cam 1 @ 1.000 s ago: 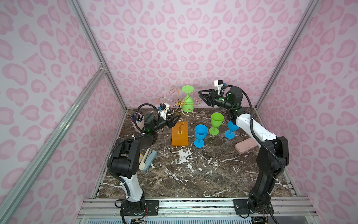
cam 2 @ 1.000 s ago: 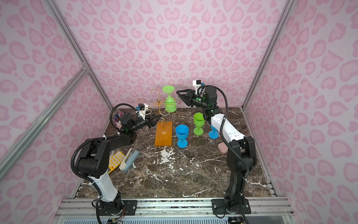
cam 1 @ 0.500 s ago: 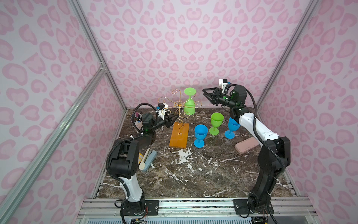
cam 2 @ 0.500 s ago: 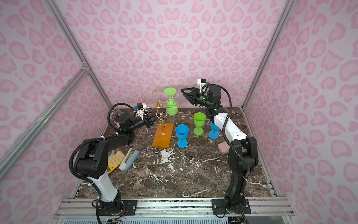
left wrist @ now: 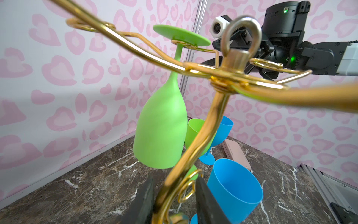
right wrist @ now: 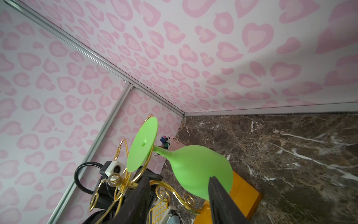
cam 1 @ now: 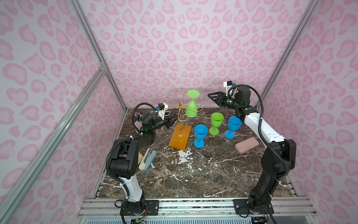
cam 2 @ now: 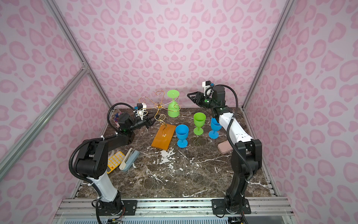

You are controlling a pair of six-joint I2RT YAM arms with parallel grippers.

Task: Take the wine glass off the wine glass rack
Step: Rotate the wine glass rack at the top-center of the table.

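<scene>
My left claw (left wrist: 174, 183) straddles the rack (cam 1: 180, 135) stem (left wrist: 201, 133) low down, but I can't tell if it's really pinching. The right claw (right wrist: 178, 178) is released and empty, lined up on the green glass (cam 1: 191, 110). That hangs upside down off the rack's far arm, foot resting on the wire.

I'd pin the rack first, close gently on the bowl, lift the foot clear of the curl and slide outward, no yanking.

No brands or writing I can read, and the calculator (cam 2: 115, 161) keys are too tiny.

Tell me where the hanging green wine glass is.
In both top views the wine glass hangs upside down from the arm of the wine glass rack nearest the right gripper, by the back wall.
</scene>
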